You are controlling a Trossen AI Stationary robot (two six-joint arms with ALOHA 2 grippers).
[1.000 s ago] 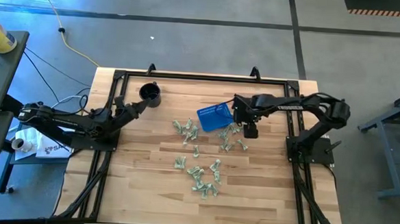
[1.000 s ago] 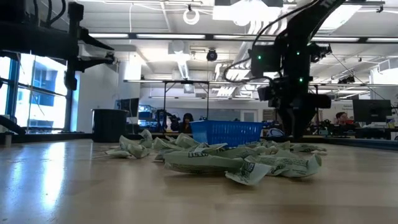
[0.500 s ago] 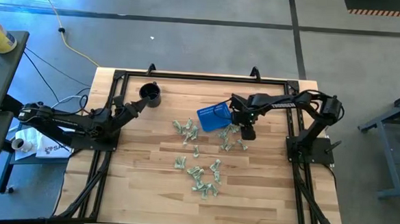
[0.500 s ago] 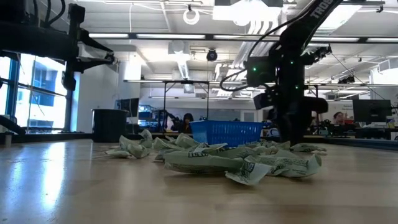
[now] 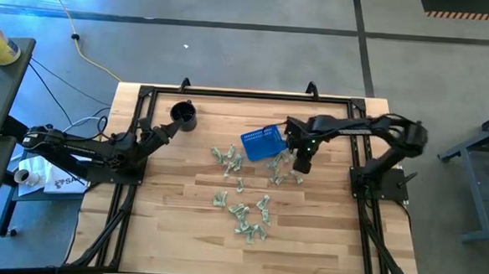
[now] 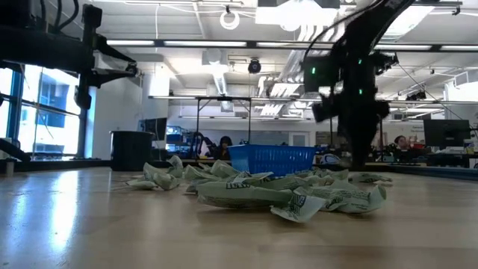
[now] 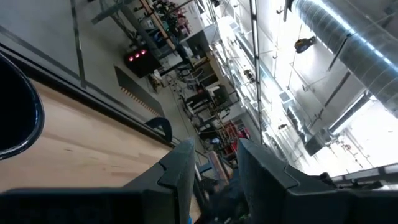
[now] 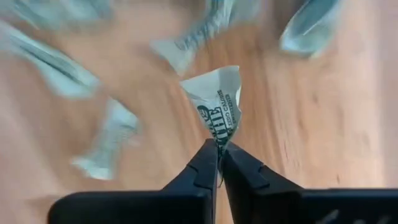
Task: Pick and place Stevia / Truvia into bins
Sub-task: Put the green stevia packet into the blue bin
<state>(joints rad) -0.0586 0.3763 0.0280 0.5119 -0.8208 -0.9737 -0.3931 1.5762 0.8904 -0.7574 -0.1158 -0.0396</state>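
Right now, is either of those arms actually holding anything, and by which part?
Yes. The right end effector pinches one Stevia packet by its lower edge, above the table. The left end effector, near the black cup, holds nothing.

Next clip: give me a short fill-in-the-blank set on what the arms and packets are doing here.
1. The right gripper is shut on one ____, lifted clear of the table.
2. The blue basket sits beside the ____ gripper.
3. The left gripper waits next to the black ____.
4. Loose packets lie scattered on the ____ table.

Missing words: packet; right; cup; wooden
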